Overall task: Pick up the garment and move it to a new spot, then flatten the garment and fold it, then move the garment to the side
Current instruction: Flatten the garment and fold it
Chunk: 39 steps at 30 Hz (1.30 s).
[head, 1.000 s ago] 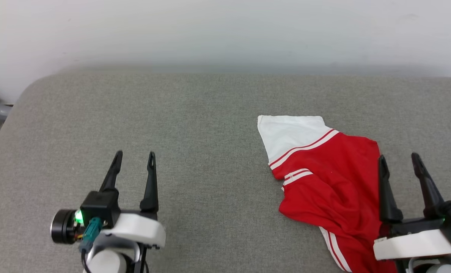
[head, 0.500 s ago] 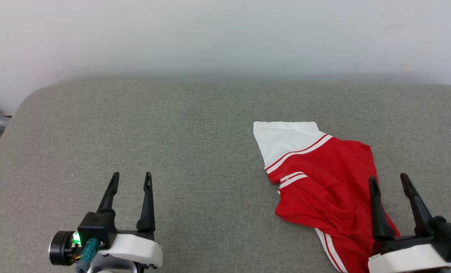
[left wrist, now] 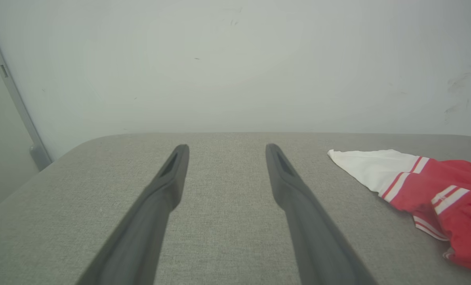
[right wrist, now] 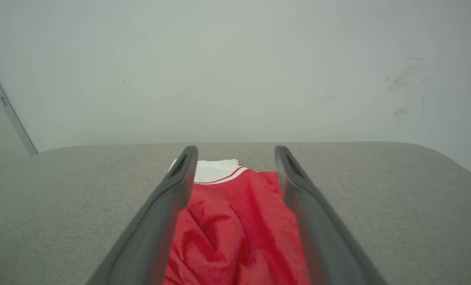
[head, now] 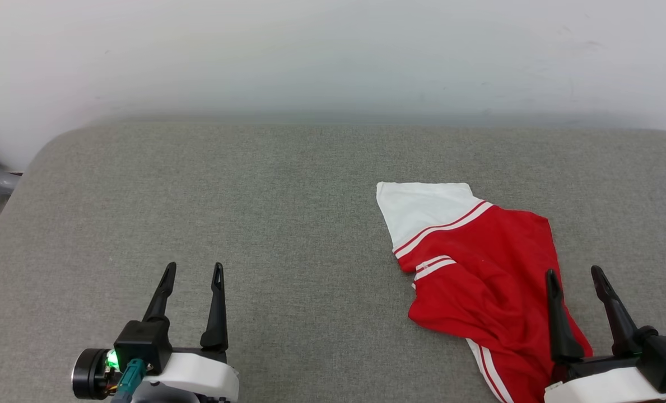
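Currently: crumpled red jersey garment with white sleeve, red-white striped trim [head: 478,268] lies at 4 o'clock on grey fabric-covered tabletop [head: 288,212]. Right end effector [head: 573,272] released, empty, over garment's 4 o'clock edge. Left end effector [head: 194,267] released, empty, at 8 o'clock, well apart.

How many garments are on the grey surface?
1. The garment lies crumpled right of centre on the surface, by the right gripper; its near end leaves the head view.

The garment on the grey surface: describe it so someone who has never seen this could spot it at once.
Start at the wide grey fabric surface below the pale wall. On its right half, near the right gripper, lies the garment, crumpled. It is the one bright red thing there, with a white sleeve and red-white striped trim.
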Motion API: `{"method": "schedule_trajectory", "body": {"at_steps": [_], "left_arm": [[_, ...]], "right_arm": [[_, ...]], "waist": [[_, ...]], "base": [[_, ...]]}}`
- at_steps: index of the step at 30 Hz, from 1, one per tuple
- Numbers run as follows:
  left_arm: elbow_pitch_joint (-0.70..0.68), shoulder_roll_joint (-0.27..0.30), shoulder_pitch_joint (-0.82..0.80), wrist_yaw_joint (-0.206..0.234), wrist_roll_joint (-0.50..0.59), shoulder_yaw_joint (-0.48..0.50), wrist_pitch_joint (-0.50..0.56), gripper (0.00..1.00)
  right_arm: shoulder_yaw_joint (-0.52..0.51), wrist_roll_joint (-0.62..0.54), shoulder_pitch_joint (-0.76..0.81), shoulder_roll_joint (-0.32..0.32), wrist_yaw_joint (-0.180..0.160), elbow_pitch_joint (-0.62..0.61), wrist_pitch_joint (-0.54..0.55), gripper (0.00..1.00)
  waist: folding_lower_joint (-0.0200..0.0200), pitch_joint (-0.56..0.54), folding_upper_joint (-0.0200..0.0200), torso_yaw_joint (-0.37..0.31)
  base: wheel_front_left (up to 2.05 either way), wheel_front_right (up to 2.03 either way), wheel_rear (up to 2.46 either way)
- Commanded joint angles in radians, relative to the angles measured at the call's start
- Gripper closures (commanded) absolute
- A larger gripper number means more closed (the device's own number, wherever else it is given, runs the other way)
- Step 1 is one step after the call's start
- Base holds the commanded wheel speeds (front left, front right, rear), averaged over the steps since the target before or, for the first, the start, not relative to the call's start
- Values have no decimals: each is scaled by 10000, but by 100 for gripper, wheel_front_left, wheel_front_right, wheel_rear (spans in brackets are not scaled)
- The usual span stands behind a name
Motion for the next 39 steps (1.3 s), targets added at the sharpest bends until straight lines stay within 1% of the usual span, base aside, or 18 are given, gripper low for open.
{"method": "schedule_trajectory", "body": {"at_steps": [1,7,24,31,35,39], "left_arm": [[20,-34,120,-37,78,31,-26,0],[102,-103,168,-204,168,137,-26,0],[303,-186,-26,-408,304,288,-27,0],[331,-125,-1077,-875,272,135,-27,0],[358,121,-2255,-1092,321,-126,-27,0],[595,416,-3628,-1211,283,-691,-25,0]], "right_arm": [[6,48,68,16,-7,26,-24,0],[71,76,52,16,-7,62,-24,0],[121,165,-9,16,-7,61,-24,0],[181,160,-256,16,-7,-26,-24,0],[191,146,-437,16,-7,-103,-24,0],[237,155,-693,16,-7,-185,-24,0]], "waist": [[1,-8,-1,0],[1,-41,-1,-20],[1,-108,-1,-114],[1,129,-1,-254],[1,381,-1,-364],[1,696,-1,-557]], "base": [[0,0,0],[0,0,0],[0,0,0],[0,0,0],[0,0,0],[0,0,0]]}}
